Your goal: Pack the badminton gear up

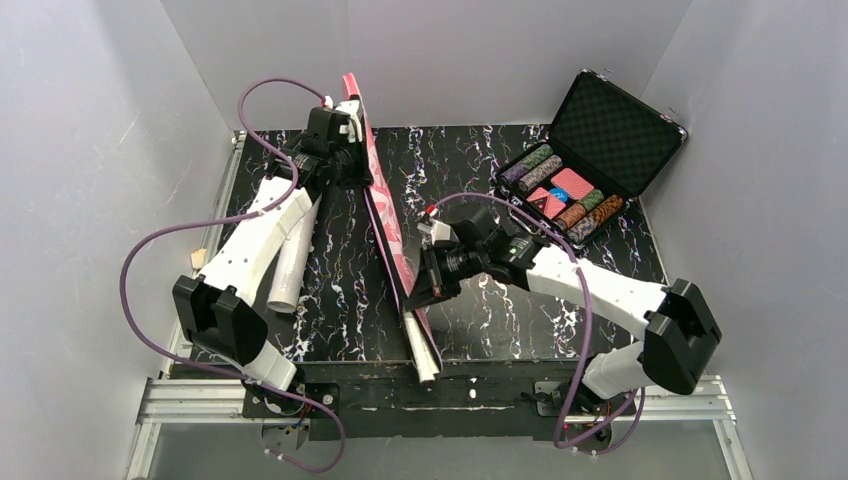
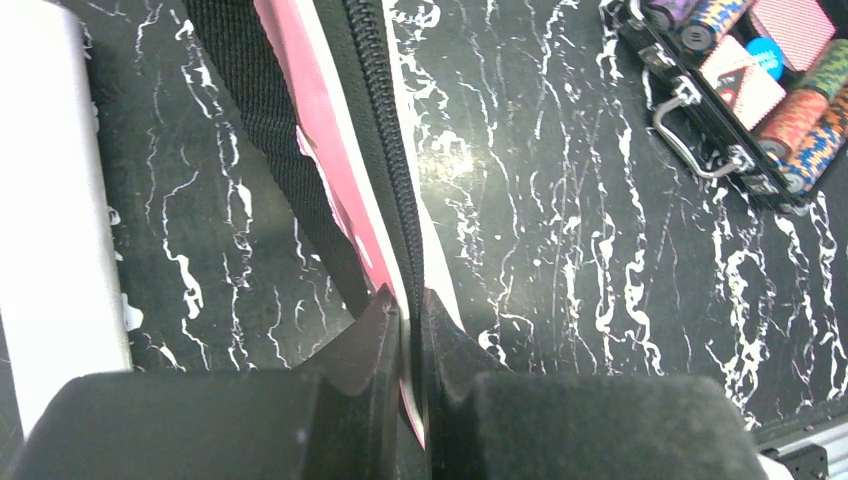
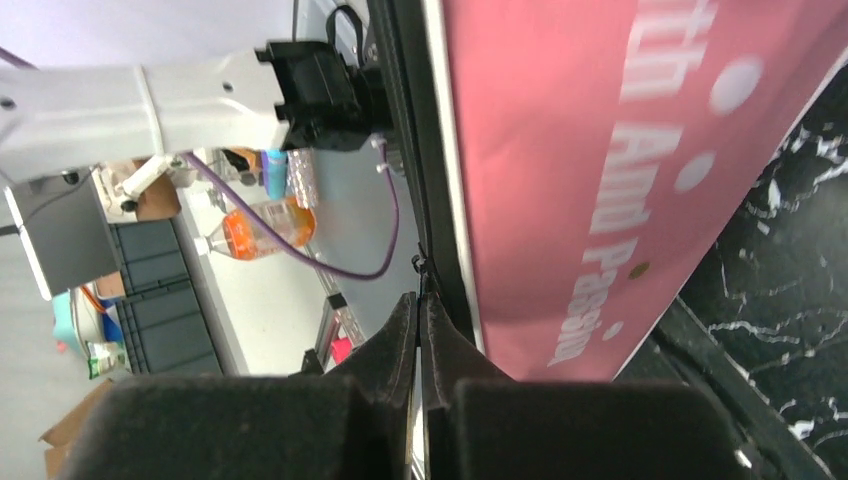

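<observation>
The left pincer [image 2: 408, 310] has its 2 fingers pressed together on the top edge of the pink bag [image 1: 385, 215], right at the black zipper [image 2: 385, 150] that runs straight away from the fingertips. The bag stands on its long edge on the black marbled table [image 1: 480, 330], and this pincer pinches it at the far end. In the left wrist view the black strap [image 2: 240, 120] hangs just left of the zipper. The white tube [image 2: 50, 200] lies on the table further left of the fingers, apart from the bag. In the top view the tube sits nearer the arm bases than this pincer, partly under the left arm. The right pincer [image 3: 420, 305] is also clamped shut on the bag's zipper edge, gripping closer to the near end. The bag's printed pink side spreads out to the right of its fingers. Just nearer the bases than this pincer, a white handle [image 1: 424, 352] pokes out of the bag's near end. The open poker-chip case [image 1: 590, 150] sits beyond and to the right of the right pincer, well apart from the bag.
</observation>
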Available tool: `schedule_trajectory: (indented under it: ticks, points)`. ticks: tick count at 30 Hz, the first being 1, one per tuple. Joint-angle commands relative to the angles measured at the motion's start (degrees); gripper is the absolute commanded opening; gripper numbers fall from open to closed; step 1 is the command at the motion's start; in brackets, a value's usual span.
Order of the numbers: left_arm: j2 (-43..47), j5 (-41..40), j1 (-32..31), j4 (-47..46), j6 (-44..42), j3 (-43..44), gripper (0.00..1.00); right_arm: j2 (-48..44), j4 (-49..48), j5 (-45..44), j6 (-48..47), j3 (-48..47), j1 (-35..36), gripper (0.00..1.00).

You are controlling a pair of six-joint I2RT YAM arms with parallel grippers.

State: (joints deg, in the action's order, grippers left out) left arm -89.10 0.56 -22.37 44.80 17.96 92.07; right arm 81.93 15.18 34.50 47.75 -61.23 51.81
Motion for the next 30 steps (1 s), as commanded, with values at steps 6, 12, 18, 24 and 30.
schedule_trajectory:
  ticks: [6, 12, 18, 24, 30]
  points:
    - [0.48, 3.3, 1.8, -6.17, -1.82, -1.51, 0.13, -6.66, 5.3, 1.88, -2.02, 2.75, 1.84, 0.01]
    - [0.96, 8.65, 1.8, -6.23, -5.43, -2.97, 0.63, -6.66, 5.81, 1.71, -2.28, 1.98, 1.89, 0.01]
    - [4.76, 23.65, 1.8, -7.56, -16.93, -4.06, 0.7, -8.53, 14.16, -0.32, -5.63, -0.86, 1.89, 0.01]
    - [11.9, 46.9, 1.9, 2.93, -41.59, -3.57, 0.6, -10.91, 21.71, -5.11, -8.5, -4.83, 1.89, 0.01]
    - [22.11, 41.0, -3.54, 11.77, -68.27, -13.83, 0.59, -11.62, 18.82, -5.6, -5.39, -0.11, 1.93, 0.01]
